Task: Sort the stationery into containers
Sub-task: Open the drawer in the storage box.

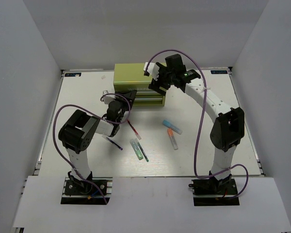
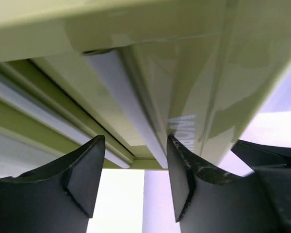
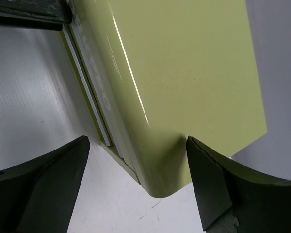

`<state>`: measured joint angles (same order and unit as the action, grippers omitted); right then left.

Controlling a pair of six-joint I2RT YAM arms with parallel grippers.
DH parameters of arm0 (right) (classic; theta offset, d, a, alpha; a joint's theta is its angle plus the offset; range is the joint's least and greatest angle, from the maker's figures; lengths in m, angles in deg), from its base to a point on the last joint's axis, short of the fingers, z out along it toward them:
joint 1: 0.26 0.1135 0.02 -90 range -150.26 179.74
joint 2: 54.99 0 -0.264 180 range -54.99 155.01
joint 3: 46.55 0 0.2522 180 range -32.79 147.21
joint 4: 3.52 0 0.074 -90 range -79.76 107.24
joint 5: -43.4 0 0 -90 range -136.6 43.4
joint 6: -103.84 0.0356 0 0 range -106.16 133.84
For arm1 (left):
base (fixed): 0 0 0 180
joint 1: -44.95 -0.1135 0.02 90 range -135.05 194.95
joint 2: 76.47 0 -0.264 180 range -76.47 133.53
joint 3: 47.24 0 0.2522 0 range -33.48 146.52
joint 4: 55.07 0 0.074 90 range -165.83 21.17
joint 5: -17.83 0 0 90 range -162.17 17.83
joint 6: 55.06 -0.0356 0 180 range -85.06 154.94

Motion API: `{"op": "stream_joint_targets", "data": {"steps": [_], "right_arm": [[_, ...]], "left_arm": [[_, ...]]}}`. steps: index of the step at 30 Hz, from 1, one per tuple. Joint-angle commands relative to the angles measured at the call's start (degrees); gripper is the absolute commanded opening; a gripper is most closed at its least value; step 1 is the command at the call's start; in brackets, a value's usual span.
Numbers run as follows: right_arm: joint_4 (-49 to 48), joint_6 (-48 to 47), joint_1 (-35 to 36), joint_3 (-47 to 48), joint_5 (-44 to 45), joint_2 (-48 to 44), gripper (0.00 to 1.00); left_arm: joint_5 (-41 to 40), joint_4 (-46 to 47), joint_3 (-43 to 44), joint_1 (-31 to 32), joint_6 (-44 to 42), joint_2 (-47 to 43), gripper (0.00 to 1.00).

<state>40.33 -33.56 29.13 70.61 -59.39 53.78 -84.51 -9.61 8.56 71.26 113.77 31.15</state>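
The olive tool chest (image 1: pixel 131 75) stands at the back of the table, its two drawers facing the arms. My left gripper (image 1: pixel 128 98) is at the chest's front left corner. In the left wrist view the left gripper (image 2: pixel 134 162) is open just under a pale drawer handle (image 2: pixel 131 116), whose end lies against the right finger (image 2: pixel 180 182). My right gripper (image 1: pixel 158 83) is open and straddles the chest's right front corner (image 3: pixel 165 179). The pens lie loose in front: red (image 1: pixel 134 129), dark blue (image 1: pixel 112 142), pale green (image 1: pixel 134 148), teal-green (image 1: pixel 143 154), light blue (image 1: pixel 172 126), and white with an orange cap (image 1: pixel 172 139).
The white table (image 1: pixel 213 97) is boxed in by grey walls on three sides. Purple cables (image 1: pixel 200 131) loop off both arms. The arm bases sit on the near edge.
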Motion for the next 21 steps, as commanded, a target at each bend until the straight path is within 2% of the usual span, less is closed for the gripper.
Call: {"op": "stream_joint_targets", "data": {"steps": [1,7,16,21], "right_arm": [[0.23,-0.41,0.32,1.55,-0.3,0.48,0.86],[0.06,-0.5,0.06,1.55,0.05,0.48,0.86],[0.41,-1.29,0.14,1.02,0.58,0.65,0.84],[1.46,-3.13,0.06,1.28,0.41,1.0,0.83]], "left_arm": [[-2.43,2.91,0.23,-0.46,2.91,0.93,0.62],[-2.95,2.39,2.69,-0.46,3.44,3.74,0.62],[-4.53,7.03,5.59,-0.46,5.54,7.0,0.61],[-4.54,17.31,5.59,-0.46,7.3,12.96,0.46]]}}
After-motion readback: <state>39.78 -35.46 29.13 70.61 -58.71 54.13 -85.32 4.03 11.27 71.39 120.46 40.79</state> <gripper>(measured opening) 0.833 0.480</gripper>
